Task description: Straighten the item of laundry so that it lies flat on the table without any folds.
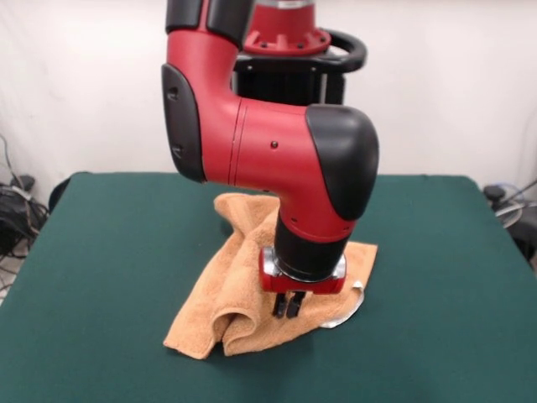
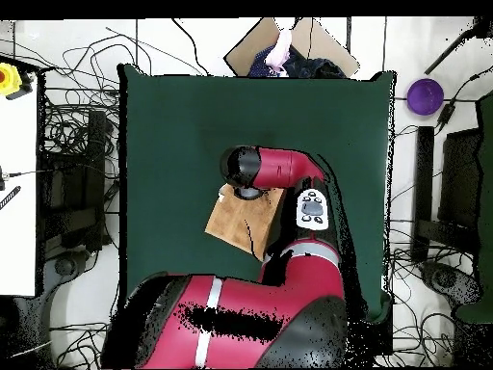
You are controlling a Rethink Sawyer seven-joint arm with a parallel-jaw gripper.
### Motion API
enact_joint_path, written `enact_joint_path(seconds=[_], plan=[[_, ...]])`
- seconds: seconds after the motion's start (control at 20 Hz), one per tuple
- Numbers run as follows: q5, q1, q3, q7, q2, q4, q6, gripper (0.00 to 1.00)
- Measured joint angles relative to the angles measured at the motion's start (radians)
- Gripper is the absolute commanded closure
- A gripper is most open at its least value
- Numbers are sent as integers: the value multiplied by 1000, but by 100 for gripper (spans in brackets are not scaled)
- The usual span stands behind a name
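So the orange-tan terry towel (image 1: 252, 290) is sitting roughly mid-table on the dark green table (image 1: 109, 252), and it's nowhere near flat: in the front view there's a big rolled fold running from the 12 o'clock end of the cloth down to its 7 o'clock corner, where the edge curls over on itself. A bit of white (image 1: 348, 312) shows at the towel's 4 o'clock edge, looks like a tag or the underside peeking out, can't tell which. The gripper (image 1: 287, 305) is right down on the cloth, just at 3 o'clock of that fold, with its two black fingers (image 1: 279, 304) pressed close together; whether there's any terry actually pinched between them I can't tell from here. From overhead the red arm (image 2: 279, 173) covers a good chunk of the towel (image 2: 236, 222), so only the tan part at about 7 o'clock of the wrist shows. An open cardboard box is at the table's far edge, at 12 o'clock in that view.
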Motion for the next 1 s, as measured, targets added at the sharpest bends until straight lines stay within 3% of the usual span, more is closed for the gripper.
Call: enact_joint_path(seconds=[1.0], plan=[[0, 5, -4, 0, 6, -21, 0, 100]])
